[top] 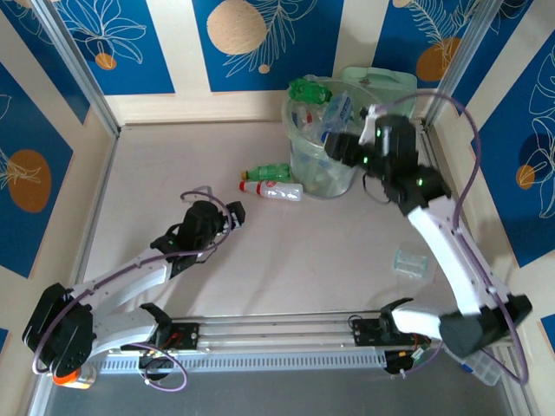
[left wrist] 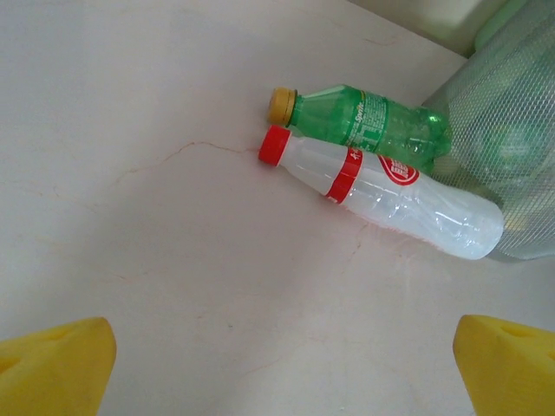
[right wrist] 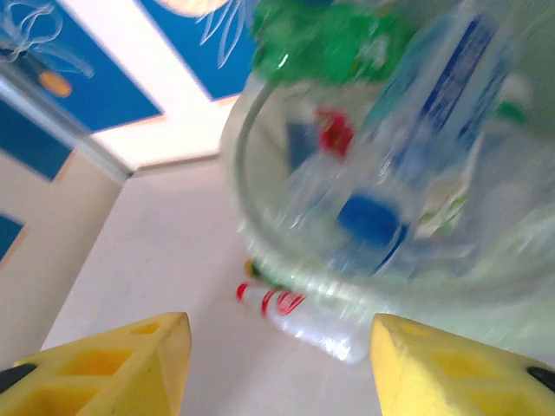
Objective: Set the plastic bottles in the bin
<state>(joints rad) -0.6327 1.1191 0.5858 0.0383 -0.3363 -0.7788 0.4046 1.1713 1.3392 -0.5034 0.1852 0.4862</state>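
Note:
Two plastic bottles lie side by side on the table just left of the bin [top: 305, 165]: a green one with a yellow cap [top: 269, 172] [left wrist: 364, 121] and a white one with a red cap [top: 273, 190] [left wrist: 390, 195] [right wrist: 303, 316]. The bin [left wrist: 512, 156] [right wrist: 251, 199] holds several bottles, among them a green one [top: 308, 89] on top and a clear blue-labelled one [top: 338, 108]. My left gripper [top: 227, 217] [left wrist: 284, 360] is open and empty, low over the table and short of the two bottles. My right gripper [top: 334, 147] [right wrist: 277, 355] hangs at the bin's rim, jaws apart with nothing between them.
A flat pale-green lid [top: 381, 82] leans behind the bin. A small clear cup [top: 412, 263] stands on the table at the right, near the right arm. An orange-capped jar [top: 65, 377] sits by the left arm's base. Walls and rails close in the table on three sides.

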